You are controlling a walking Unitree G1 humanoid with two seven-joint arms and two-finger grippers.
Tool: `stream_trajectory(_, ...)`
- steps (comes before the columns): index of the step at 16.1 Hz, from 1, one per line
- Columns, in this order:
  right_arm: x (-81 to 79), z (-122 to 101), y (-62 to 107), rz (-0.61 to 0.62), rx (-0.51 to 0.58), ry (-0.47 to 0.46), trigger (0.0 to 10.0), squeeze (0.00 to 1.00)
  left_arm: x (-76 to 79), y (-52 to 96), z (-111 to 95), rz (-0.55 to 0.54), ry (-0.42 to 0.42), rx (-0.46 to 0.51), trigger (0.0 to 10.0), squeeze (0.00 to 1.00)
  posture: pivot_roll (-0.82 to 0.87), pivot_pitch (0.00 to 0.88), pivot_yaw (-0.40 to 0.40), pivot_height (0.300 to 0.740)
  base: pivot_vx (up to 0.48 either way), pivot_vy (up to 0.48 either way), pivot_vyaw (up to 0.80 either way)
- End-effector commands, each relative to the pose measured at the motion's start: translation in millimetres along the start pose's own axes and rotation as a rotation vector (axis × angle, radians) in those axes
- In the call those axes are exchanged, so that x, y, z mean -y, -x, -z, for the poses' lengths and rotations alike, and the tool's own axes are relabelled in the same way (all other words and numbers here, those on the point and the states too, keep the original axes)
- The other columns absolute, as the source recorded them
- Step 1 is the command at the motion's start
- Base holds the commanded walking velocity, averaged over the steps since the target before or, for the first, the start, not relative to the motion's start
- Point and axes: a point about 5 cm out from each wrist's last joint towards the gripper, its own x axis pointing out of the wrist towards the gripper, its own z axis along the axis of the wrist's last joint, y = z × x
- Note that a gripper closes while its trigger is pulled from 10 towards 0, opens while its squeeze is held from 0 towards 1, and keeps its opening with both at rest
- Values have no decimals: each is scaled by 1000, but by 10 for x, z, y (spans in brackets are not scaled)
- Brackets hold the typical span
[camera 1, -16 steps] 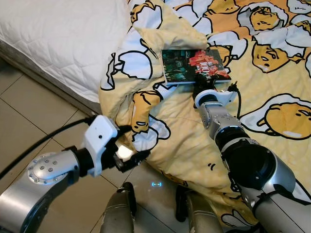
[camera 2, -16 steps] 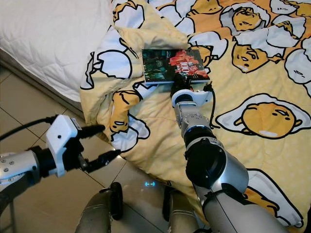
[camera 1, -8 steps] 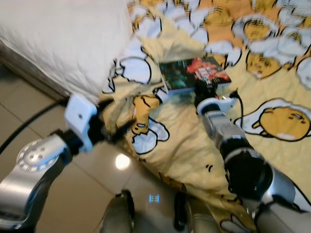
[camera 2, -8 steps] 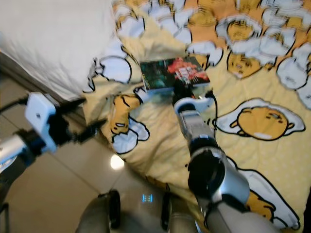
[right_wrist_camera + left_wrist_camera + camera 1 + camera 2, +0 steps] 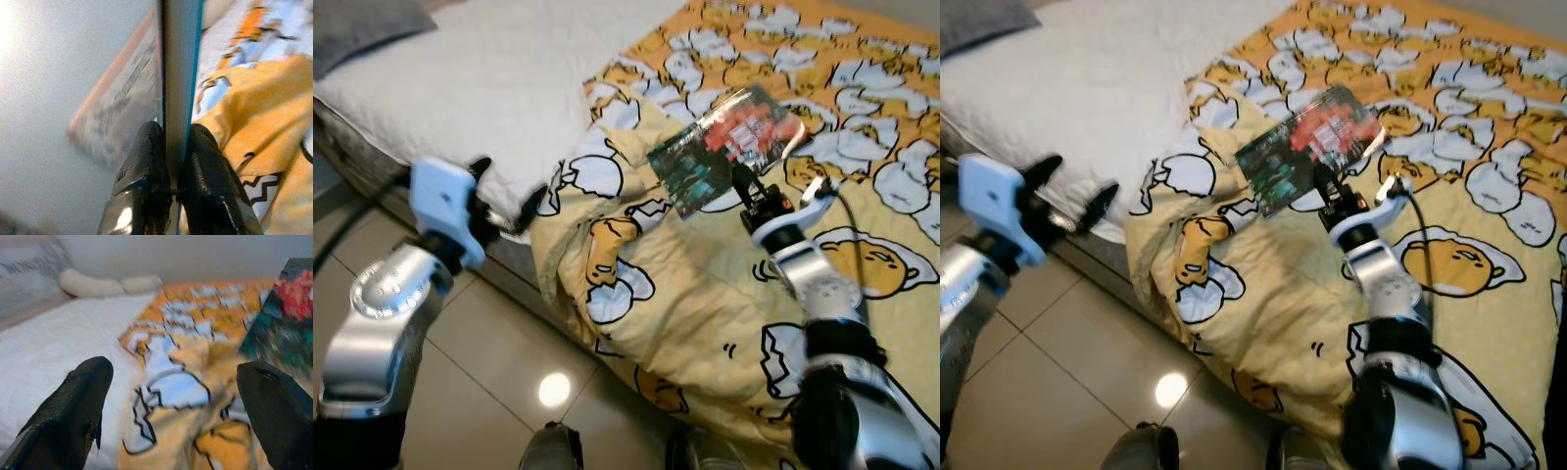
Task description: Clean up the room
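Right gripper (image 5: 751,195) clamped on book (image 5: 724,147) edge, above egg-print blanket (image 5: 705,294); left gripper (image 5: 509,191) fingers apart beside mattress (image 5: 460,88).

The room is bright, with soft, even light. A round white spot of glare (image 5: 554,390) shines on the glossy floor tiles (image 5: 470,392), so a lamp sits up above. Both eye views look a little smeared. The left gripper (image 5: 509,196) and the book (image 5: 724,147) have fuzzy edges. The white mattress (image 5: 489,78) is so bright that its stitching almost fades away. The left wrist view is soft and blurry. The right wrist view is blurry too, and one whole side is washed-out pale grey.
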Motion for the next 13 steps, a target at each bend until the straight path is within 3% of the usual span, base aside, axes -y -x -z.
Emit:
stream_trajectory(1, -219, -31, -21, -138, -80, 148, 0, 0, -92, -19, -55, -32, 82, 29, 10000, 1000, 78, 9, -7, 740, 0, 0, 0)
stream_trajectory(3, -363, -72, 60, -236, -129, 218, 0, 0, -99, -92, -131, 21, 166, 68, 10000, 1000, 83, 5, -10, 740, 0, 0, 0)
stream_trajectory(5, -509, -144, 126, -374, -162, 253, 0, 0, -18, -136, -167, 190, 336, 86, 10000, 1000, 85, 0, -10, 740, 0, 0, 0)
stream_trajectory(6, -542, -145, 147, -408, -179, 263, 0, 0, 8, -135, -168, 233, 367, 88, 10000, 1000, 85, 0, -10, 740, 0, 0, 0)
stream_trajectory(8, -712, -95, 254, -553, -264, 254, 0, 0, 113, -127, -33, 373, 518, 35, 10000, 1000, 79, 0, -6, 740, 0, 0, 0)
stream_trajectory(11, -786, -21, 336, -620, -339, 223, 0, 0, 96, -121, 93, 426, 588, -8, 10000, 1000, 76, 0, -8, 740, 0, 0, 0)
stream_trajectory(12, -821, 27, 389, -660, -383, 188, 0, 0, 94, -125, 70, 510, 648, 17, 10000, 918, 77, 0, -11, 740, 0, 0, 0)
stream_trajectory(13, -836, 41, 408, -678, -396, 171, 0, 0, 119, -129, 74, 546, 654, 8, 10000, 871, 77, 0, -11, 740, 0, 0, 0)
